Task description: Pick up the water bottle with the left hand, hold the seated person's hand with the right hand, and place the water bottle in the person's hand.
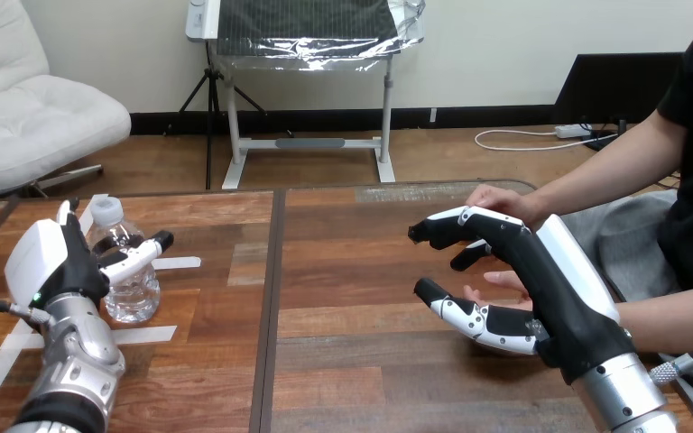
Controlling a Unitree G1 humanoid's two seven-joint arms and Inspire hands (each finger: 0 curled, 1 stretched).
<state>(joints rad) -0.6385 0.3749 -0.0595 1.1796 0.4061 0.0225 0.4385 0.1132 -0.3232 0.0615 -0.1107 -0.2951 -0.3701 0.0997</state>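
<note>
Wooden planks form the table (352, 271) before us, with white tape strips (173, 263) stuck on its left part.

1. Left side. At the left hand (54, 262) we find the thumb straight and laid across the near side of the water bottle (131, 293), its tip reaching past the bottle's right edge. One finger rises straight just left of the white cap (106, 210). The fingers are spread from the thumb, not curled. The bottle stands upright on the table between them, among the tape strips. We cannot tell whether the thumb touches the bottle. The hand's white back faces us, and the silver left forearm (72, 361) runs down to the bottom-left corner.

2. Right side. At the right hand (528, 271) we find the fingers lightly bent and held together, with the thumb well apart below them, leaving a wide gap. The person's lower hand (492, 287) shows in that gap; the robot's fingers are not closed round it. The person's upper hand (501, 198) lies just behind the robot's fingers, near the table's far edge. The right forearm (627, 397) leaves at the bottom-right corner.
</note>
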